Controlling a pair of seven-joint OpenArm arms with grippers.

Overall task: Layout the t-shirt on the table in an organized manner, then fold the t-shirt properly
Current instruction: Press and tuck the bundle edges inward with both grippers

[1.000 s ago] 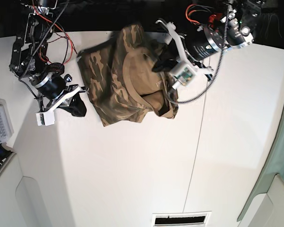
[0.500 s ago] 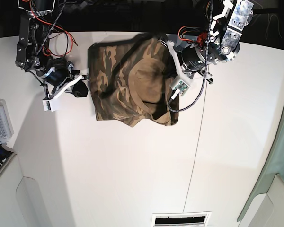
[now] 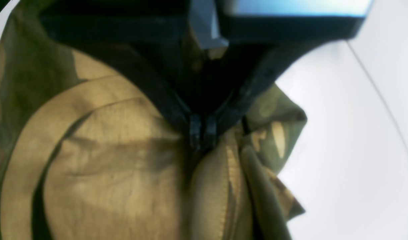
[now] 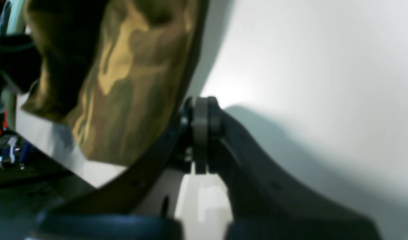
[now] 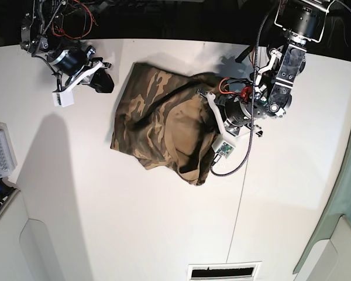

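While the left hand [image 3: 201, 133] pinches the t-shirt [image 5: 158, 126] at its right edge, the right hand [image 4: 201, 133], closed and empty, sits beyond the shirt's upper-left corner.

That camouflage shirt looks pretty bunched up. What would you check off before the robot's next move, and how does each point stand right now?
1. Left gripper pinching fabric: ok, jaws shut on the brown, tan and olive camouflage t-shirt near its plain tan inside.
2. Right gripper holding the shirt: not ok, shut on nothing, off beside the cloth.
3. Shirt spread flat: not ok, it lies crumpled and folded over itself.
4. Shirt fully on the big matte white table: ok.
5. Sleeves located: cannot tell, hidden in the folds.
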